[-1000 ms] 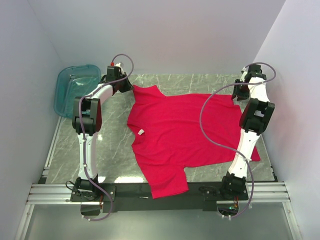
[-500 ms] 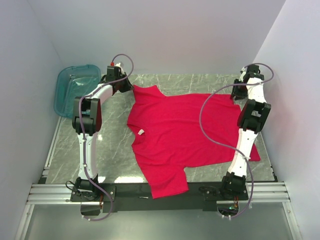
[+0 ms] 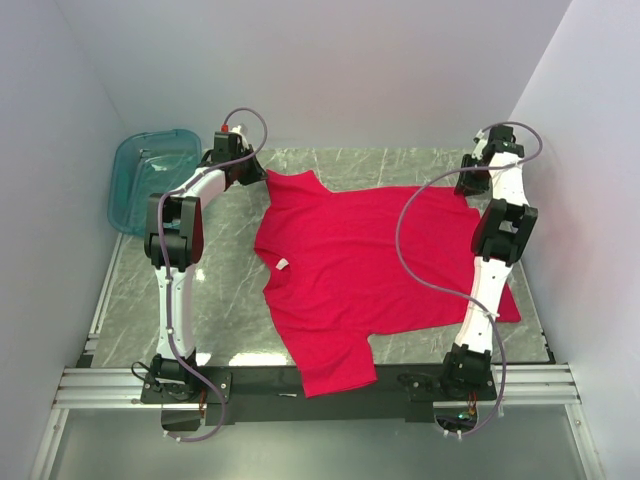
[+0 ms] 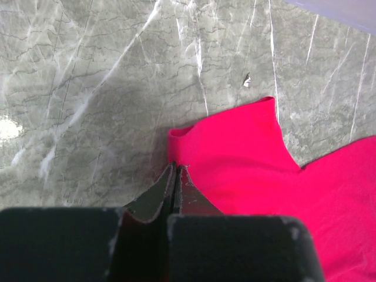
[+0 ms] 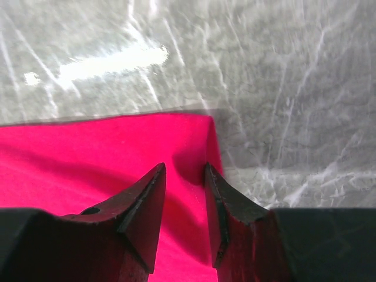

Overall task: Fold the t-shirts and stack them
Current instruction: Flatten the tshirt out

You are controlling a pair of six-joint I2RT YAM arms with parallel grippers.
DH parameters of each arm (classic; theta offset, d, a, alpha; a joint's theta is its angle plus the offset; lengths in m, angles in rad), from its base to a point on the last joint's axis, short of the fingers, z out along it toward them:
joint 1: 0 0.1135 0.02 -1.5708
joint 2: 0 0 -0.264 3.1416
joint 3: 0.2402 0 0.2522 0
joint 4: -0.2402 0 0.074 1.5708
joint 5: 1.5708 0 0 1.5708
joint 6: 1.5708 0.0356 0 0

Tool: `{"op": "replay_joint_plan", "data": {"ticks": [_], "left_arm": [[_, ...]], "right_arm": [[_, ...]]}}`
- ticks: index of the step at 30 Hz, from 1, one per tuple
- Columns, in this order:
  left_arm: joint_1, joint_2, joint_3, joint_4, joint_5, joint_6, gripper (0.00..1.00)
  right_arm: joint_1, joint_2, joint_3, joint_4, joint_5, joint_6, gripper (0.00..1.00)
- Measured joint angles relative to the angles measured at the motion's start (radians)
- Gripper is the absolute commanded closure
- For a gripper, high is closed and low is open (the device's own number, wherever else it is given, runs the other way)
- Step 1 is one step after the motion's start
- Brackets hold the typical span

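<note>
A bright red t-shirt (image 3: pixel 370 260) lies spread flat on the marble table, with its small white neck label (image 3: pixel 283 264) on the left side. My left gripper (image 3: pixel 257 172) is at the far left sleeve. In the left wrist view the gripper (image 4: pixel 175 167) is shut right on the edge of the sleeve (image 4: pixel 247 147). My right gripper (image 3: pixel 466 187) is at the shirt's far right corner. In the right wrist view the gripper (image 5: pixel 184 169) is open, and its two fingers stand low over the red cloth (image 5: pixel 88 158) just inside that corner.
A translucent teal tub (image 3: pixel 150 178) stands on the far left corner of the table (image 3: pixel 225 290). Pale walls close in the left, back and right sides. The shirt's near sleeve hangs over the black front rail (image 3: pixel 260 378).
My right arm has stretched farther back and a little left, bringing its gripper over the shirt's far right corner. The left arm and the shirt have not moved.
</note>
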Motion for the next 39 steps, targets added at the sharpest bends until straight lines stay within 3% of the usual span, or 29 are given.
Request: {"op": "replay_joint_plan", "data": {"ticks": [4, 13, 23, 28, 35, 39], "left_arm": [[0.0, 0.0, 0.0, -0.002, 0.001, 0.0, 1.0], [0.0, 0.0, 0.0, -0.003, 0.009, 0.0, 1.0], [0.0, 0.0, 0.0, -0.003, 0.016, 0.001, 1.0], [0.0, 0.0, 0.0, -0.003, 0.016, 0.001, 1.0], [0.0, -0.012, -0.02, 0.002, 0.016, 0.002, 1.0], [0.001, -0.032, -0.052, 0.007, 0.018, 0.001, 1.0]], "right_arm": [[0.006, 0.0, 0.016, 0.0, 0.007, 0.004, 0.65], [0.009, 0.001, -0.012, 0.031, 0.022, 0.005, 0.91], [0.01, -0.076, -0.173, 0.151, 0.063, -0.001, 0.91], [0.009, -0.088, -0.174, 0.17, 0.072, -0.008, 1.0], [0.006, -0.353, -0.585, 0.279, -0.039, -0.033, 1.0], [0.006, -0.509, -0.718, 0.303, -0.137, -0.064, 0.99]]}}
